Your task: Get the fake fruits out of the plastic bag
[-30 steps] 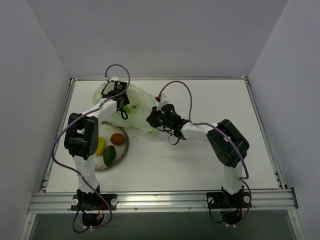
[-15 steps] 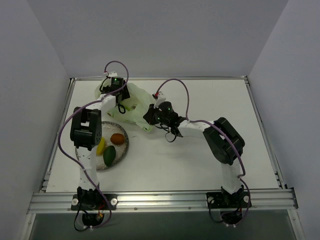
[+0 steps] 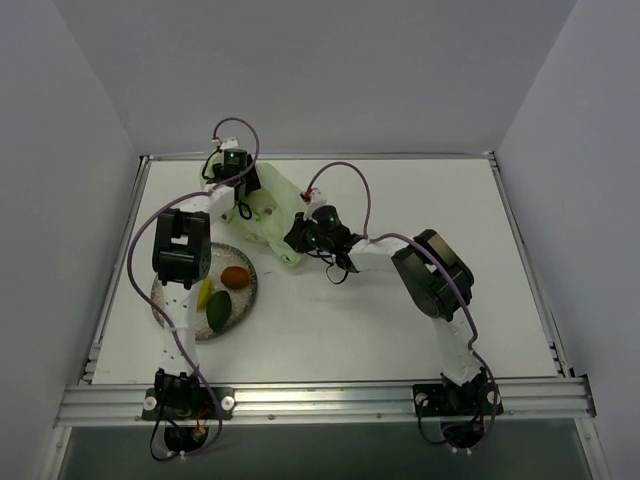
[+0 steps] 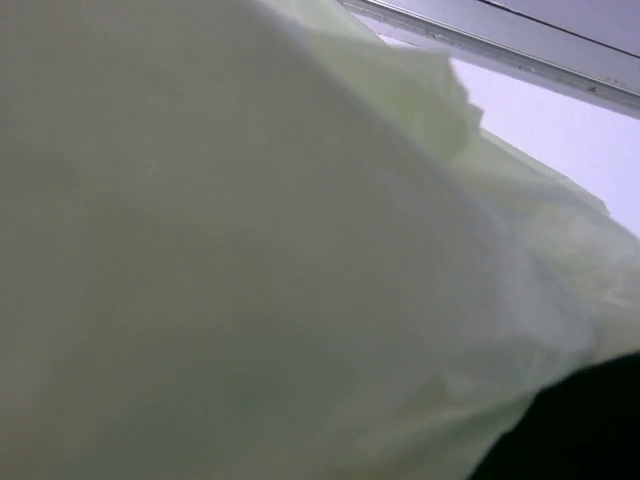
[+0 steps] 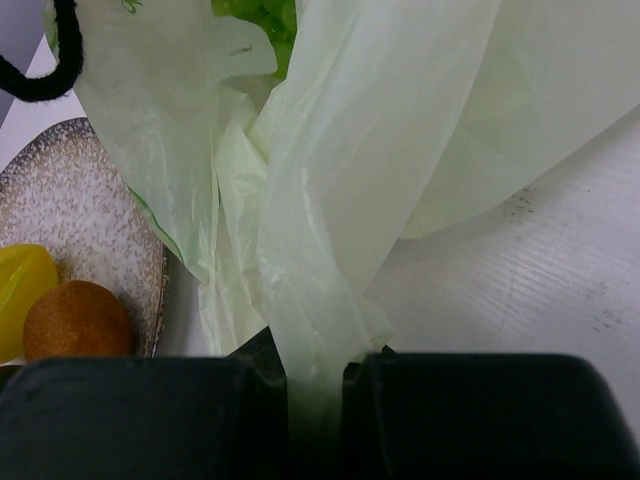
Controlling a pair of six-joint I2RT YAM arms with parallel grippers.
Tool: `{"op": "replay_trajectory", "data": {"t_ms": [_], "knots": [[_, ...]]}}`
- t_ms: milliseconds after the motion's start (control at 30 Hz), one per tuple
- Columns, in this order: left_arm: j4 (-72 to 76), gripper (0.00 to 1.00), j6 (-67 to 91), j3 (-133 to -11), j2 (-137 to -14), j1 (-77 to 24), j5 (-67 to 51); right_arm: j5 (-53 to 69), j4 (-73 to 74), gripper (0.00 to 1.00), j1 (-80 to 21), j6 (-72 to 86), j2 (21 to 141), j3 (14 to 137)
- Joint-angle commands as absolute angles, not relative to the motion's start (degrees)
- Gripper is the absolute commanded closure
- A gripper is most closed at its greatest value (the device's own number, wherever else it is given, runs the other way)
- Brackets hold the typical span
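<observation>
Three fake fruits (image 3: pixel 219 310) lie on plate (image 3: pixel 165 305). Plastic bag (image 3: pixel 272 205) on counter (image 3: pixel 400 320), at the back, left of centre; right fingers (image 5: pixel 480 415) pinch its film. Left fingers (image 4: pixel 585 435) against bag, spread or pressed: cannot tell

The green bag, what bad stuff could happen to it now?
1. The right end effector pinches thin film of the bag; a hard pull might tear it or let it slip.
2. The left wrist view shows only film, so the left end effector may grab plastic, not the green fruit.
3. The bag reaches the edge of the plate; dragging it could knock the brown fruit off.
</observation>
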State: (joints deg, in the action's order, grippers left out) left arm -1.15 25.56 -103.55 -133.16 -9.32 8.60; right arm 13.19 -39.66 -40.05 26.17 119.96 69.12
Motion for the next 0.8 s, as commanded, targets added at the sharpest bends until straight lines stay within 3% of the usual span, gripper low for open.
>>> {"op": "replay_trajectory", "data": {"t_ms": [0, 133, 333, 567, 767], "knots": [[1.84, 0.4, 25.05, -106.7, -132.8, -8.35, 7.91, 14.68, -40.96, 1.0, -39.73, 26.54, 121.02, 71.8], [3.43, 0.58, 24.61, -106.44, -132.63, -8.26, 7.91, 14.85, -41.13, 1.0, -39.55, 26.72, 121.64, 71.89], [6.24, 0.75, 26.53, -101.7, -127.72, -8.35, 6.25, 14.85, -41.4, 1.0, -39.29, 26.81, 121.99, 71.89], [9.48, 0.83, 34.53, -85.46, -109.82, -8.61, 3.78, 14.94, -41.4, 1.0, -37.36, 27.16, 121.55, 72.77], [12.31, 0.83, 39.81, -68.13, -96.27, -9.23, 0.45, 15.73, -41.66, 1.0, -35.95, 27.34, 119.54, 72.16]]}}
